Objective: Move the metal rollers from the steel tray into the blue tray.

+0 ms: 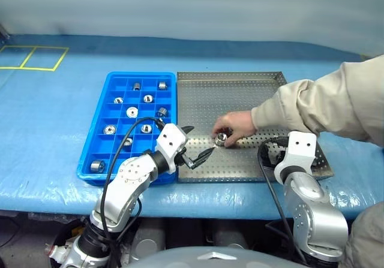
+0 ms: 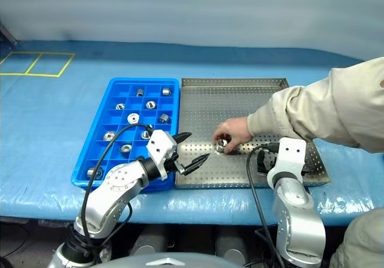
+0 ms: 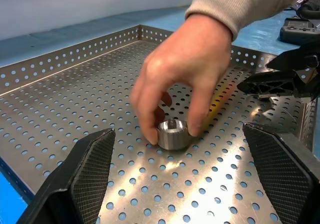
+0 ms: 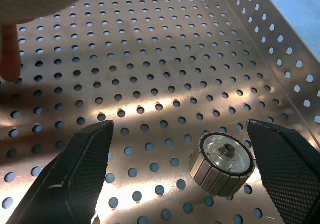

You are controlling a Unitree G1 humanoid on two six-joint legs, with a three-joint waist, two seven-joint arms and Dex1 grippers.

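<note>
Both claws gaping, empty. Left claw point(image 1: 200, 156) being aimed at roller point(image 3: 173, 134) pinched by person's hand point(image 1: 234, 126) on steel tray point(image 1: 240, 88); approach being withheld until hand clears. Ribbed roller point(image 4: 221, 159) lying between right claw point(image 4: 185, 149) fingers; squared, centred closing being advised. Blue tray point(image 1: 99, 124) just beside, partly filled.

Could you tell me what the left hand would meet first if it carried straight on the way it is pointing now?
Most likely the metal roller on the steel tray, along with the person's hand pinching it. Both sit straight ahead between the open left hand, though the distance is hard to judge.
</note>
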